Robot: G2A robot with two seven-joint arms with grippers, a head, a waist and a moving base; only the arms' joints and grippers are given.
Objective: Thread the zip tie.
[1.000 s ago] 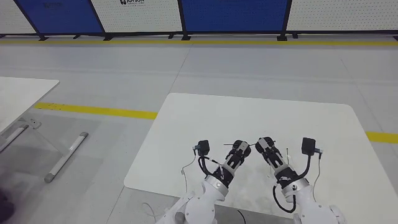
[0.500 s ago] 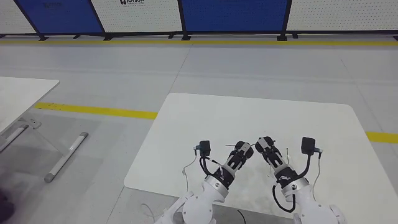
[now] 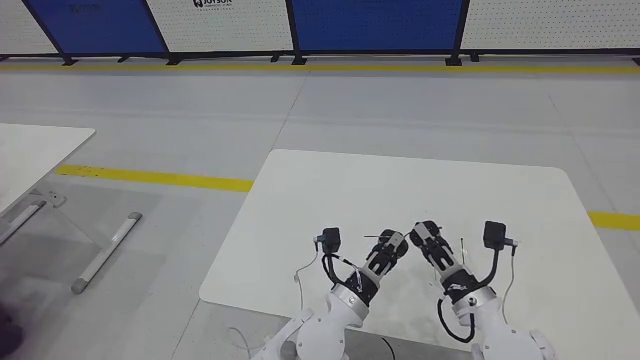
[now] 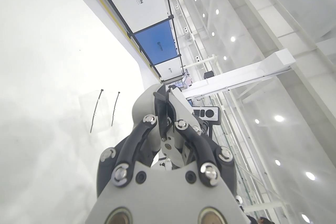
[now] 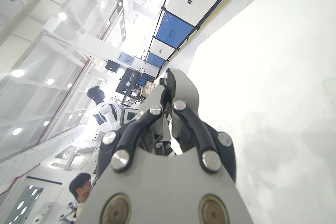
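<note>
Step in hand, by the look of it: pick-up done, lining-up for threading not yet done. L gripper [image 4: 164,93] pressed together on a thin black plastic zip tie [image 4: 166,117], pinched lengthwise betw. the pads, with a short length poking out sideways from the tip in top view, away from R gripper [image 5: 166,80]. R gripper also pressed together, a bit of black zip tie visible at the tip of its pads. Both well above the near part of the white rectangular tabletop [image 3: 400,180], tips close, not touching. Also two more black zip ties [image 4: 96,109], side by side flat on the tabletop, apart from both grippers.

Next, prob.: get tail and head of the held tie into line, one end per gripper. Calls for spreading R gripper, taking the free end, then feeding tail squarely into the head slot. Thin, floppy strip, so easy to miss with a small aim error; slow, fine approach advisable.
</note>
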